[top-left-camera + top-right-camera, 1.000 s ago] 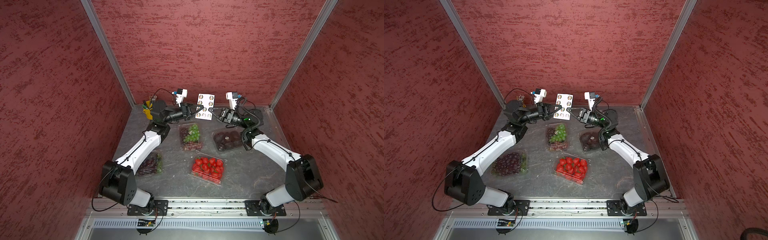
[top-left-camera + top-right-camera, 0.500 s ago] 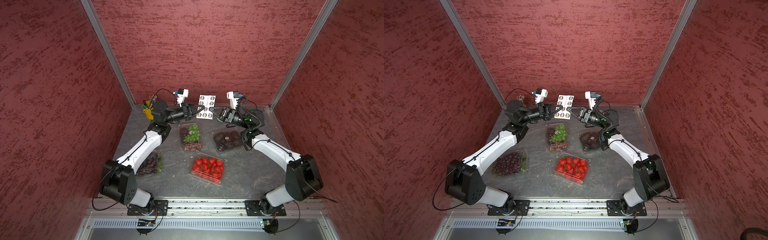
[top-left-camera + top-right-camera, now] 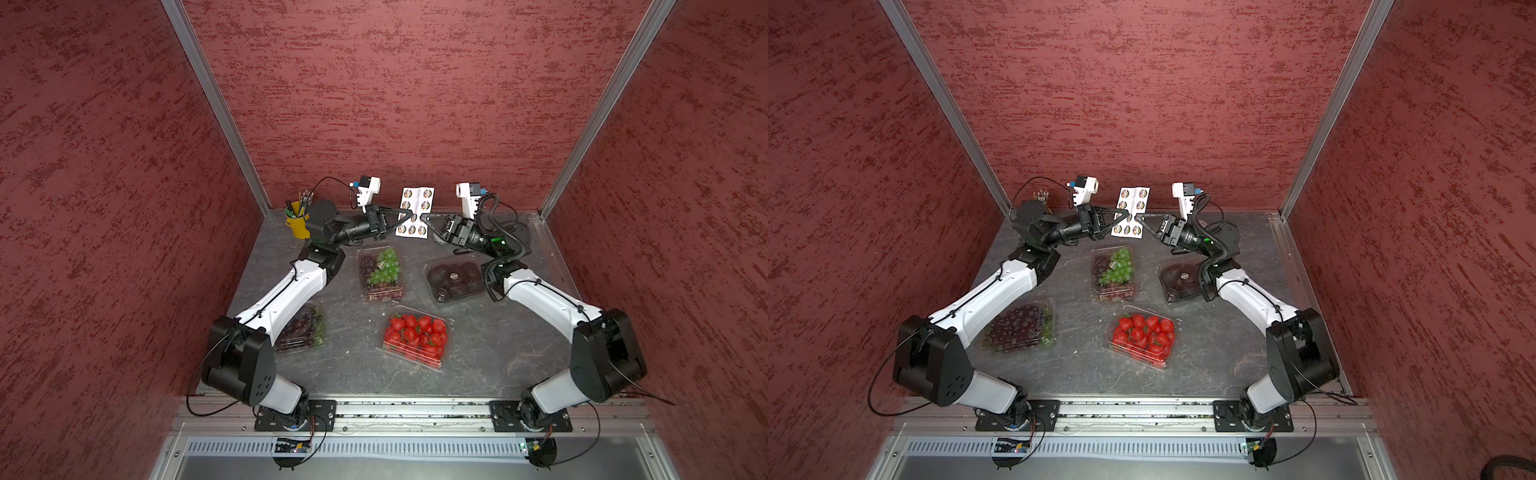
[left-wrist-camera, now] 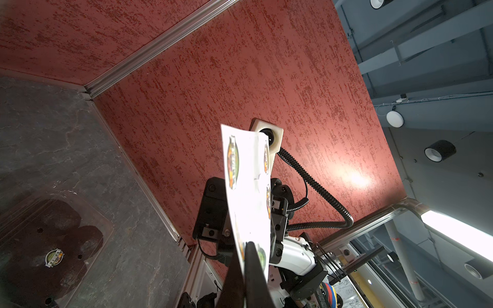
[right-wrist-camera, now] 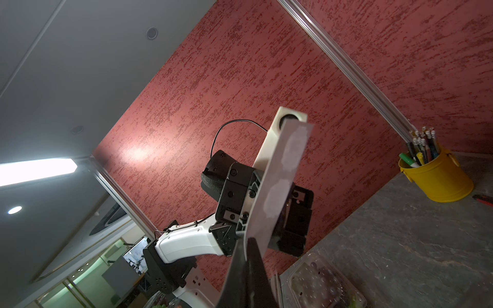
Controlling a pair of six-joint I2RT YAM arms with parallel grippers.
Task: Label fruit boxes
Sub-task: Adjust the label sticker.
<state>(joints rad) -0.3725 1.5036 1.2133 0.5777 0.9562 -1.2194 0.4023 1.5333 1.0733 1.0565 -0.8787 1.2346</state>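
Observation:
A white sheet of round stickers (image 3: pixel 415 212) hangs upright in the air at the back of the table. My left gripper (image 3: pixel 405 215) is shut on its left edge and my right gripper (image 3: pixel 424 217) is shut on its right edge. The left wrist view shows the printed face of the sheet (image 4: pixel 248 186); the right wrist view shows its blank back (image 5: pixel 280 181). Four fruit boxes lie below: green-and-purple grapes (image 3: pixel 380 272), dark round fruit (image 3: pixel 455 280) with a round sticker (image 4: pixel 54 257) on its lid, strawberries (image 3: pixel 415 336), and dark grapes (image 3: pixel 301 330) partly under my left arm.
A yellow pencil cup (image 3: pixel 297 224) stands in the back left corner, close behind my left arm. Red walls close in the table (image 3: pixel 498 357) on three sides. A metal rail (image 3: pixel 415 409) runs along the front edge.
My left gripper's jaws have closed the last bit onto the sheet's edge. The sheet and both arms have barely shifted.

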